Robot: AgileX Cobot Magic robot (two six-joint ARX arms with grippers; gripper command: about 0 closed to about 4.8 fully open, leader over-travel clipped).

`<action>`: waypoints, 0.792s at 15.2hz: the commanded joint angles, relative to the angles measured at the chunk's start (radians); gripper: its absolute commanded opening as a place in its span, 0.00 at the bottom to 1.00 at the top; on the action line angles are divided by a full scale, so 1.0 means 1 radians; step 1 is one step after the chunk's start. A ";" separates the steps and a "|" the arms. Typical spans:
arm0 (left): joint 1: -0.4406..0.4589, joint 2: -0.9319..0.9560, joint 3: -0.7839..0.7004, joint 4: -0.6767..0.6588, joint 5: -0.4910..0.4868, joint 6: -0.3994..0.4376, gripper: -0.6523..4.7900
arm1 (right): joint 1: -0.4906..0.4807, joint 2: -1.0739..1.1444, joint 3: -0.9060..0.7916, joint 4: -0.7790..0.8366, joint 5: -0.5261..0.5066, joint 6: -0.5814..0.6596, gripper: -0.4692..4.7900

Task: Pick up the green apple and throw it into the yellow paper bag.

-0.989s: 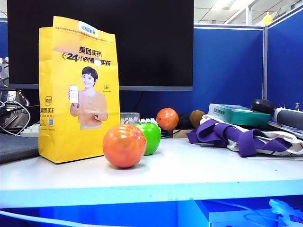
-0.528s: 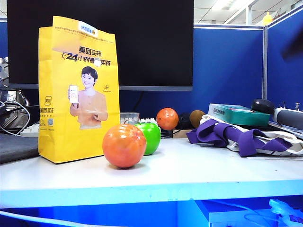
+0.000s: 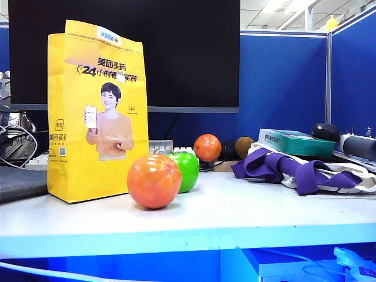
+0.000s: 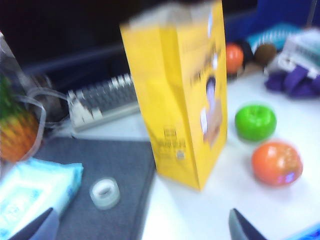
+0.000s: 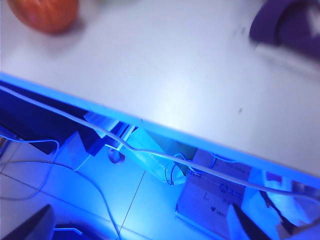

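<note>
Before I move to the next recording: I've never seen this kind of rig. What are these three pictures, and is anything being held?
It is a robot with two arms, each ending in a two-finger gripper. One picture comes from a fixed camera facing the white table; no arm shows in it. The other two come from cameras on the wrists.

On the table stand the yellow paper bag, the green apple and, in front of it, an orange-red fruit. Purple cloth lies to the right, and a monitor stands behind.

The left gripper is open and empty, above the near left of the table, looking toward the bag. The right gripper is open and empty, off the table's front edge, over the floor. Nothing is held.
</note>
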 commanded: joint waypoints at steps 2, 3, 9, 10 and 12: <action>0.001 -0.135 -0.233 0.360 0.006 -0.004 1.00 | 0.000 -0.018 -0.137 0.578 -0.002 0.003 1.00; 0.002 -0.134 -0.256 0.397 0.003 -0.003 1.00 | 0.000 -0.018 -0.145 0.621 -0.002 0.003 1.00; 0.192 -0.134 -0.356 0.550 0.022 -0.003 1.00 | -0.025 -0.135 -0.254 0.700 0.007 0.003 1.00; 0.234 -0.134 -0.356 0.556 0.023 -0.003 1.00 | -0.032 -0.164 -0.265 0.697 0.009 0.003 1.00; 0.313 -0.134 -0.356 0.572 0.022 -0.003 1.00 | -0.078 -0.265 -0.267 0.651 0.011 0.003 1.00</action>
